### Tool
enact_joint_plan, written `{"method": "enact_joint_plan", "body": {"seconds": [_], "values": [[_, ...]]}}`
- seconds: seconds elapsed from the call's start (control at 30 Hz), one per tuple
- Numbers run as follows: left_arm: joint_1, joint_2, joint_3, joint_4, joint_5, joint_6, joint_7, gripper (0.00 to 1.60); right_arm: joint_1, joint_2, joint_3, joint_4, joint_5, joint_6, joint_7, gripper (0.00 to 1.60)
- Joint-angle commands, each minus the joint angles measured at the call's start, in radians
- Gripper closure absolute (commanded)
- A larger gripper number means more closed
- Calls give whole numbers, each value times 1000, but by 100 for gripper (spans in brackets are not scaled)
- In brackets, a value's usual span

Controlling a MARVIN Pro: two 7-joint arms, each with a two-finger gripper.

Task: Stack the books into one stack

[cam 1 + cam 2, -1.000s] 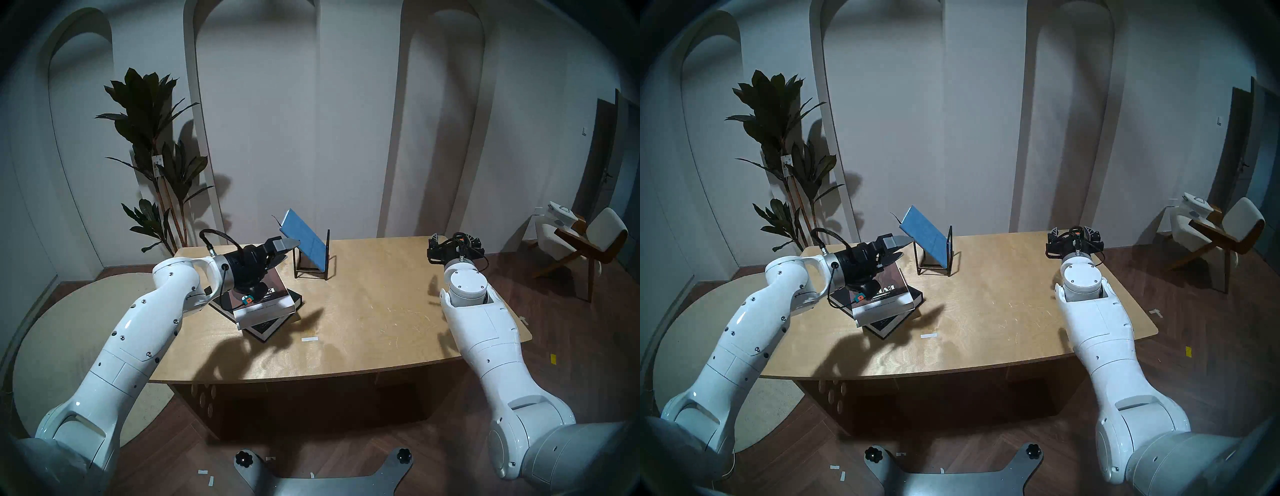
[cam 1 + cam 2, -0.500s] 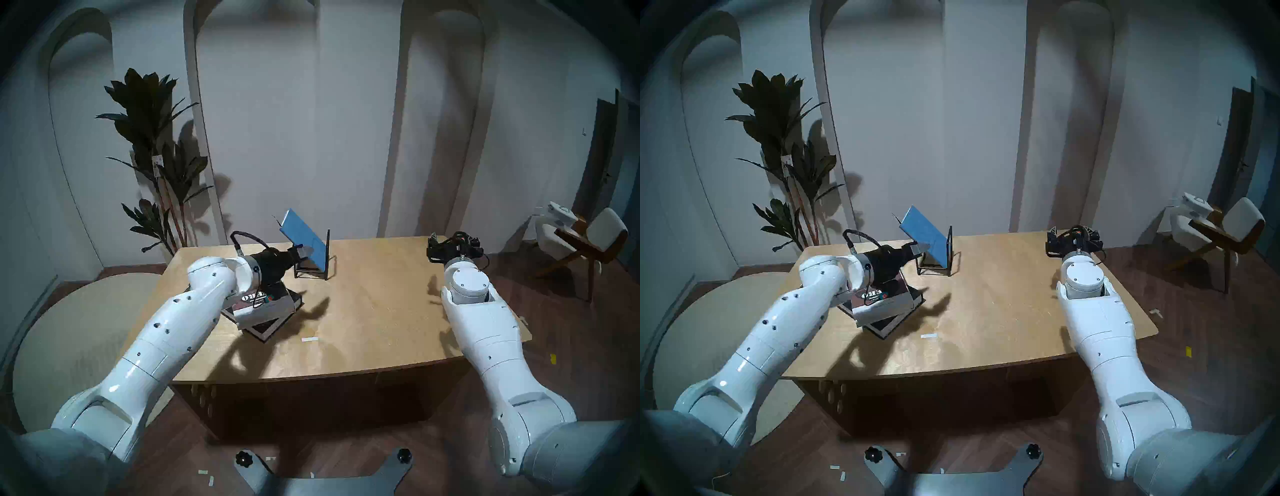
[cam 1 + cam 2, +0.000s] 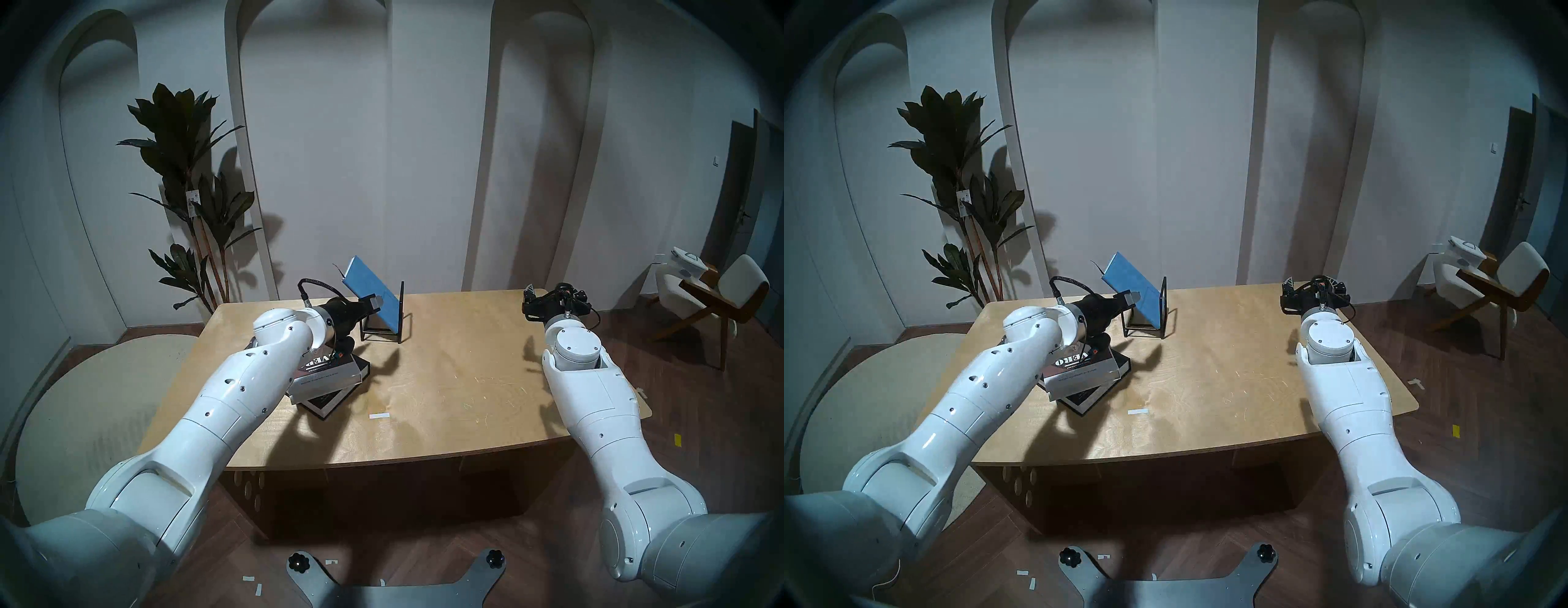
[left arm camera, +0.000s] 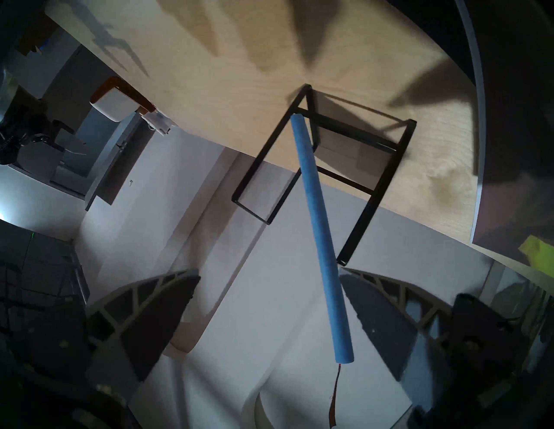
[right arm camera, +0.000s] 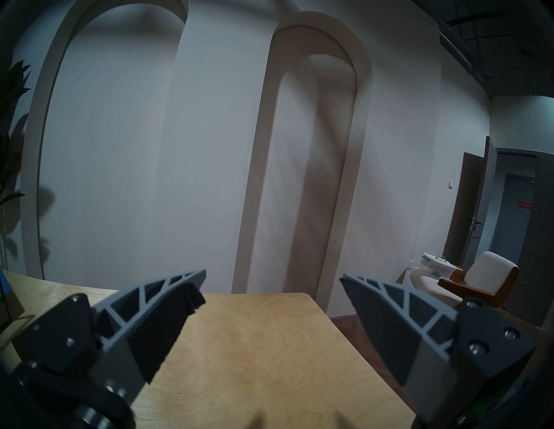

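My left gripper (image 4: 269, 275) is spread wide, holding nothing. In the wrist view, the blue book (image 4: 319, 230) runs edge-on between my fingers (image 4: 156, 317), closer to the one at lower right; can't tell if that one touches it. A thin dark ribbon hangs from the book's near end.

From the head view, left gripper (image 3: 373, 302) is right at the blue book's (image 3: 373, 288) lower left face. The book leans in the black wire rack (image 3: 401, 316), top tilted toward my left, bottom edge down in the rack's frame.

Just beneath my left wrist: the brown book (image 3: 329, 373) with its white spine lies flat on the black book (image 3: 326, 401), the two skewed to each other, both on the wooden table (image 3: 445, 403). Rack stands just behind and right of that pair, near the table's far edge.

My right gripper (image 5: 271, 287) is also wide open and empty, hanging level above the table's far right corner, well apart from the books. Head view places it (image 3: 551, 297) near the table's back edge.

Small white strip of tape (image 3: 379, 415) on the table in front of the stacked pair. Potted plant (image 3: 191, 191) behind the table at left; armchair (image 3: 721, 297) off right.
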Motion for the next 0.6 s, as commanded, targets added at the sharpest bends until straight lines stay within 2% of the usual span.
{"method": "enact_joint_plan", "body": {"seconds": [0.0, 0.57], "values": [[-110, -84, 16, 90, 43, 54, 12, 0, 29, 3, 0, -9, 0, -23, 6, 0], [-243, -196, 65, 351, 124, 164, 59, 0, 40, 6, 0, 12, 13, -49, 29, 0]]}}
